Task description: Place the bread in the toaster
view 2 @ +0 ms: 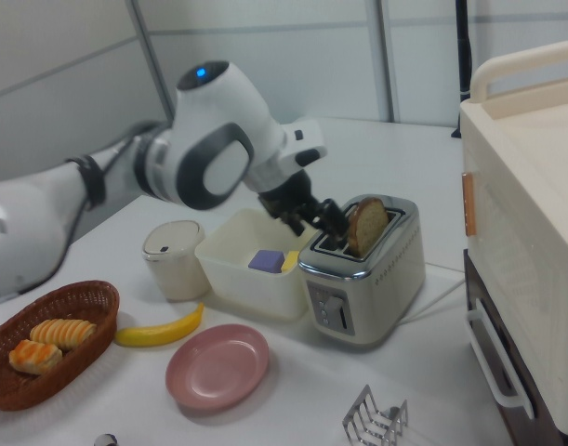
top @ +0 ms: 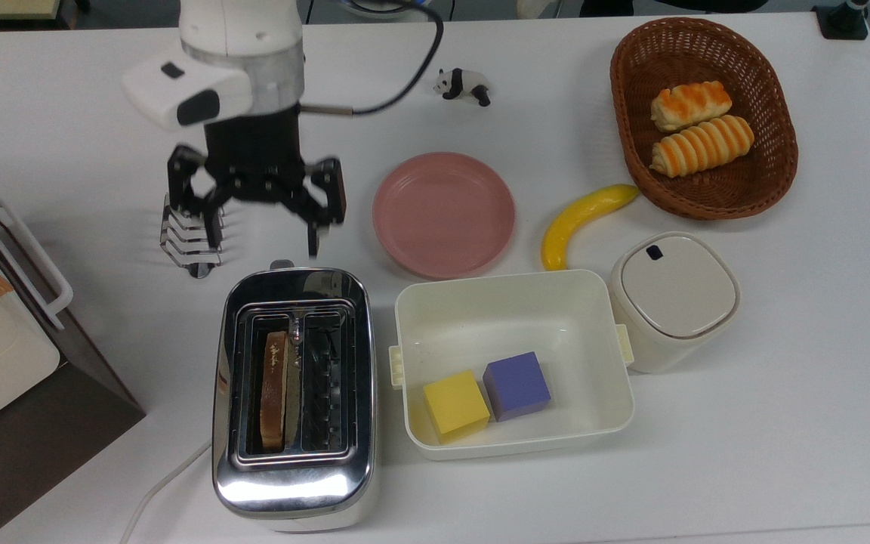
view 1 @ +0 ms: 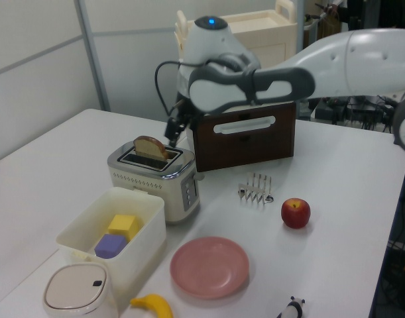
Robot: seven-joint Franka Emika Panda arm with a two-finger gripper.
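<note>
The gripper [top: 263, 227] hangs released, fingers spread, above bare worktop [top: 65, 136] just beyond the toaster's [top: 293, 393] far end in the top view. The bread [top: 274, 389] stands on edge in the top view's left slot, its long axis along the slot. A toast rack [top: 187, 242] stands beside the gripper, and a white tub [top: 510, 302] flanks the toaster.

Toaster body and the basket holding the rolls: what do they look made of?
The toaster looks like polished chrome metal: its shell mirrors the room, above a white, likely plastic base. The basket looks like brown woven wicker or rattan, with a visible weave pattern.
</note>
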